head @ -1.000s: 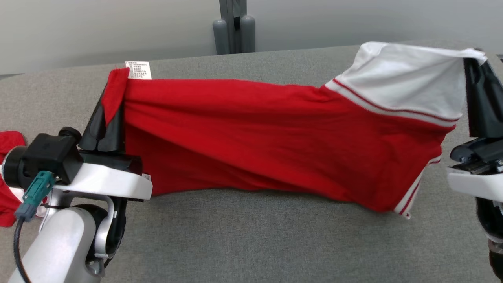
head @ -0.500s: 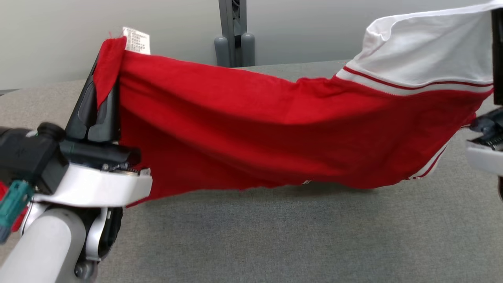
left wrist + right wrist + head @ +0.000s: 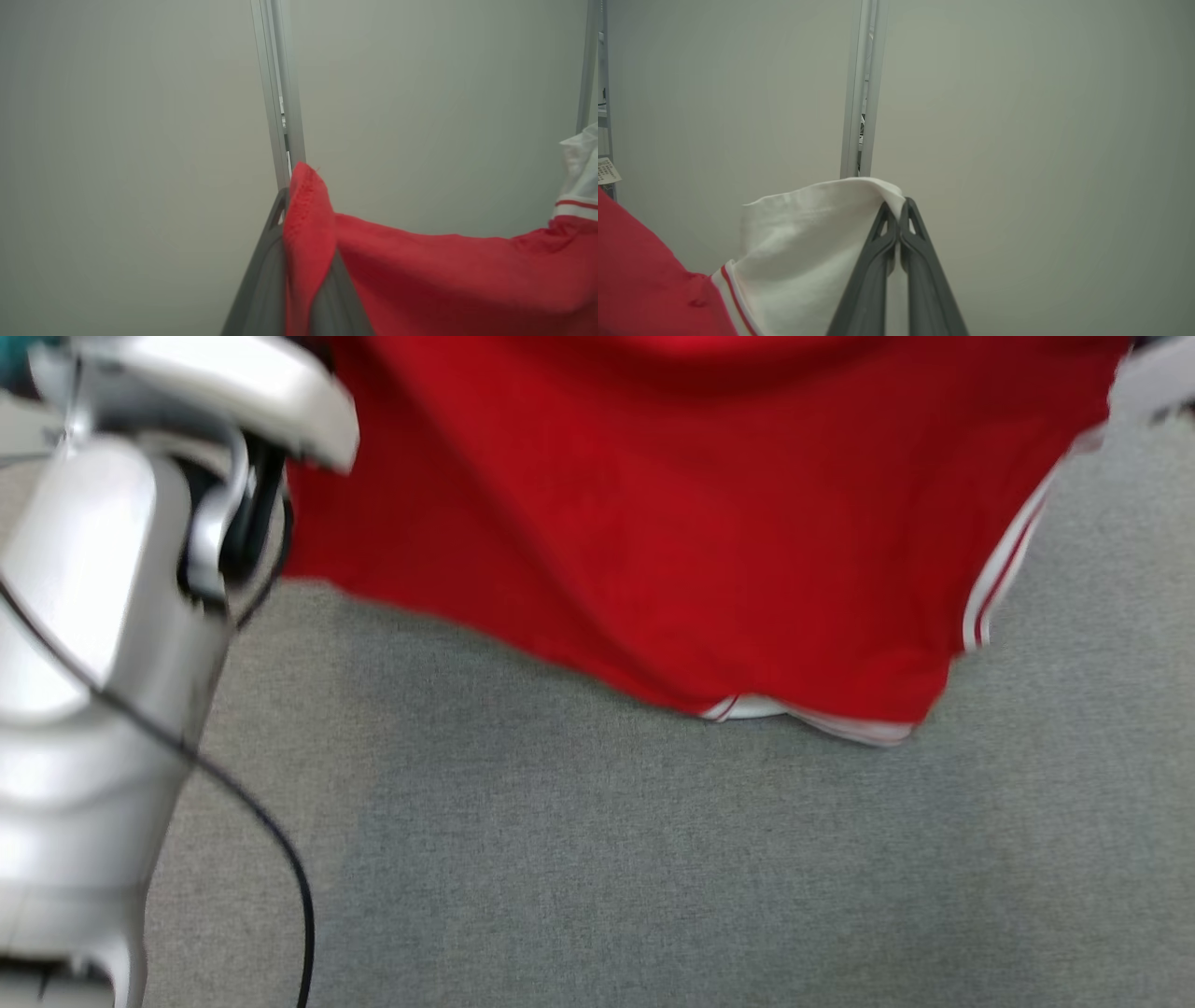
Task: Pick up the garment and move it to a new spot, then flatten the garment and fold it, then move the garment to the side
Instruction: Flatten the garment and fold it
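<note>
1. Garment (image 3: 653,513) in red with white trim, hanging stretched above the grey bench (image 3: 653,868). The head view is blurred, and I cannot tell whether the lower hem touches the bench.
2. Above the bench, the left gripper (image 3: 287,205) is clamped on a red corner of the garment.
3. The right gripper (image 3: 899,212) is pinched tight on the white section (image 3: 808,242) at the garment's other end.
4. A pale left forearm (image 3: 84,663), trailing a black cable (image 3: 271,840), stands over the bench's left side.
5. Beyond the bench is a plain wall (image 3: 1041,140) with a metal post (image 3: 280,93).

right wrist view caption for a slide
Right gripper pinching the white corner of a red garment before a pale wall
</note>
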### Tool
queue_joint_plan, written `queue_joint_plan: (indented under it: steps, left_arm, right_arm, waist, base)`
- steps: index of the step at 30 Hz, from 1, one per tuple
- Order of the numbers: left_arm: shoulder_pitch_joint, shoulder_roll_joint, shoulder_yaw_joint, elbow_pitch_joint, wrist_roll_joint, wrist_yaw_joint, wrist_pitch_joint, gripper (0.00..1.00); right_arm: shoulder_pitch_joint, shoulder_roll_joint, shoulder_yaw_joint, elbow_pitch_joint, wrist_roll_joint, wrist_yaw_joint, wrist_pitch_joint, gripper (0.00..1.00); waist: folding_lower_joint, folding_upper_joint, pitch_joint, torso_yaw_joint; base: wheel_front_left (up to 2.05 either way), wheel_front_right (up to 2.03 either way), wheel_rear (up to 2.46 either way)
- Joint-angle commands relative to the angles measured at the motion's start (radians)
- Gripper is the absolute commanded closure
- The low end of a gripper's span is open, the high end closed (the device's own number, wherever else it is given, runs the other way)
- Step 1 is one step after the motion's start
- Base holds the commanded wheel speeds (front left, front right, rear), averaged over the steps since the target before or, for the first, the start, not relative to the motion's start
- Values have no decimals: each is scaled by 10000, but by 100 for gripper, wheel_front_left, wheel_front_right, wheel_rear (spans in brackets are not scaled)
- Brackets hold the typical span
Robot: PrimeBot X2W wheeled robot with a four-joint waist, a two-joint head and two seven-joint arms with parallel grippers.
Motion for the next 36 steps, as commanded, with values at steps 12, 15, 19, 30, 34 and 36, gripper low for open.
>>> queue_joint_plan:
  steps: [12, 15, 19, 30, 34, 36]
  left_arm:
    - [-4593, -1004, 384, 6205, -364, -1050, -1540, 100]
    - [-5187, -1017, 331, 7126, -322, -1329, -1802, 100]
    - [-5548, -1304, 277, 7829, -405, -1733, -2217, 100]
    - [-1168, -1625, 1095, 4871, 471, -1654, -2612, 100]
    - [1359, -1866, 1614, 3013, 1070, -1360, -2614, 100]
    - [1947, -1931, 1676, 2631, 1222, -1354, -2615, 100]
  right_arm:
    - [-4906, 1008, 544, 5115, 817, -1, -1415, 100]
    - [-5578, 1372, 507, 5944, 868, 0, -1663, 100]
    - [-5917, 1646, 1039, 6277, 964, -1, -1777, 100]
    - [-1278, 473, 2630, 3149, 2894, 2, -1851, 100]
    - [1370, 118, 1995, 1550, 3205, 3, -1838, 100]
    - [2001, 113, 1775, 1196, 3221, 2, -1834, 100]
  waist:
    - [0, 0, 840, 98]
    - [0, 0, 924, 46]
    - [0, 0, 1268, -12]
    - [0, 0, 1801, 64]
    - [0, 0, 1728, 132]
    - [0, 0, 1685, 133]
  base:
    - [0, 0, 0]
    - [0, 0, 0]
    - [0, 0, 0]
    - [0, 0, 0]
    - [0, 0, 0]
    - [0, 0, 0]
